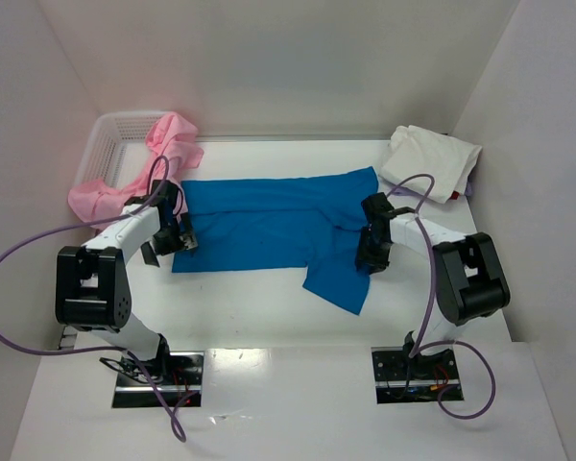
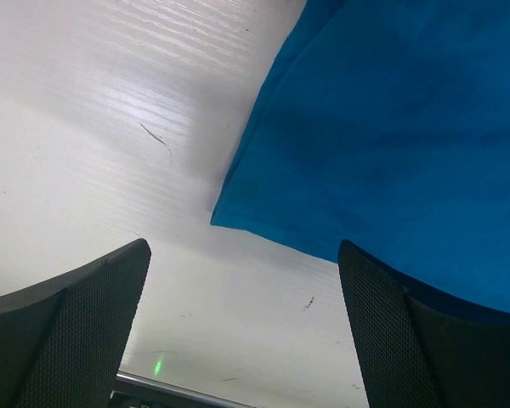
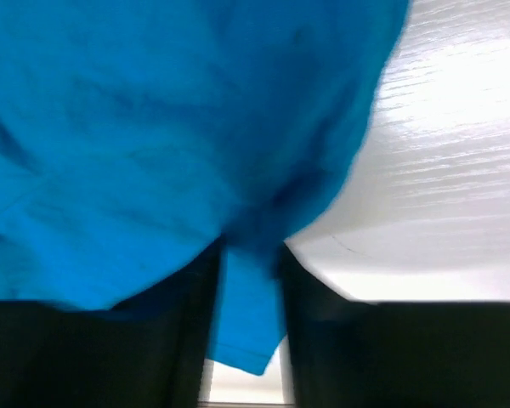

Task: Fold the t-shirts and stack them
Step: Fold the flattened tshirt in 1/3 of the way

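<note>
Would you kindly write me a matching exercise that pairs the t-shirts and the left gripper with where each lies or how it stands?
Things:
1. bright blue cloth t-shirt
2. pale pink cloth t-shirts
3. cream-white cloth t-shirt
4. left gripper

Places or states:
A. bunched in the far right corner of the table
B. spread out in the middle, between the arms
C. fingers wide apart at a cloth corner
D. draped over the white plastic lattice basket

Pairs: 1-B, 2-D, 3-A, 4-C

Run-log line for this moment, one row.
left gripper open at blue t-shirt corner | right gripper pinching blue t-shirt | pink t-shirts over basket
</note>
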`<move>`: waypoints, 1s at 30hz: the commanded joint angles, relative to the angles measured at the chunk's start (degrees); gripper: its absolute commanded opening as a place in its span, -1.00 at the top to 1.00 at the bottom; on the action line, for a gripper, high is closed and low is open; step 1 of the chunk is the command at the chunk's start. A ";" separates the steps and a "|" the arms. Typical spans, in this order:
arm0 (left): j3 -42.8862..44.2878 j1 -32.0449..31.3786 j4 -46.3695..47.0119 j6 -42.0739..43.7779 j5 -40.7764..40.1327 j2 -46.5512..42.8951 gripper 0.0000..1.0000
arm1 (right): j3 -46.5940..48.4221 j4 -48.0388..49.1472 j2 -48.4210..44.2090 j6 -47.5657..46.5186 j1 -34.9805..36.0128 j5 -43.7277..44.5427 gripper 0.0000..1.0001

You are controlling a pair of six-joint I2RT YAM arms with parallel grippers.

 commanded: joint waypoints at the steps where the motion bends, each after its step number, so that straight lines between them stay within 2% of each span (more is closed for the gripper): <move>1: 0.46 0.89 0.27 0.96 -0.56 0.29 -0.98 | 1.87 -1.61 0.48 0.83 0.33 1.92 0.38; 3: 0.46 0.89 0.27 0.96 -0.56 0.29 -0.98 | 1.87 -1.61 0.48 1.35 0.33 2.53 0.58; 4: 0.46 0.89 0.27 0.96 -0.56 0.29 -0.98 | 1.87 -2.22 0.48 1.35 0.33 2.54 0.77; 9: 0.46 1.50 0.27 0.96 -0.56 0.29 -0.98 | 2.57 -3.54 -1.09 2.76 0.33 4.65 0.99; 18: 0.46 1.50 0.27 0.96 -0.03 0.82 -0.98 | 5.56 -10.49 -5.32 6.01 0.33 7.63 1.00; 24: 0.46 1.50 0.27 2.19 1.29 3.02 -0.89 | 6.09 -12.07 -7.78 9.08 0.33 12.20 1.00; 30: 0.46 1.50 2.11 2.80 2.43 4.60 -0.80 | 6.09 -12.07 -10.41 9.09 -2.57 12.20 1.00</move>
